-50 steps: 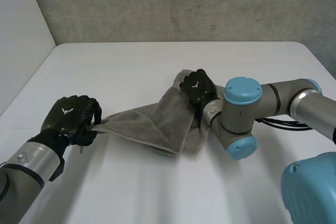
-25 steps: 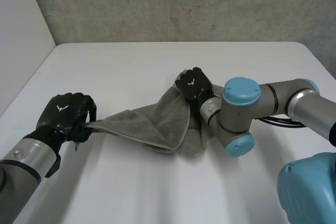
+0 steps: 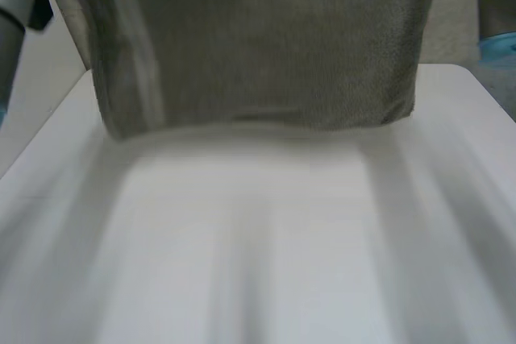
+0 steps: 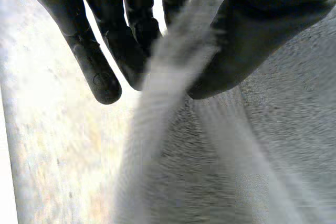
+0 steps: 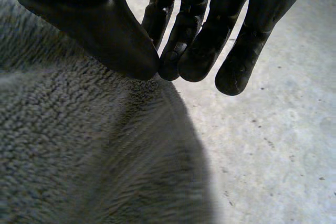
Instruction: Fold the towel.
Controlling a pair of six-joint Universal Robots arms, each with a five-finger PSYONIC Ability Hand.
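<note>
Pinching towel [image 3: 258, 38] at one end of its top edge with left hand [image 4: 262, 30], thumb against fingers; same pinch with right hand [image 5: 79, 19] at the other end. Hangs straight down below both hands, stretched hand to hand, lower edge seemingly clear of counter [image 3: 258, 263]. Probably needs lowering evenly, bottom edge first.

towel [image 3: 258, 46] held up over the desk [image 3: 266, 247].
the towel hangs spread above the desk; the left hand [image 4: 126, 40] pinches its upper edge at the left, the right hand [image 5: 199, 40] at the right.
</note>
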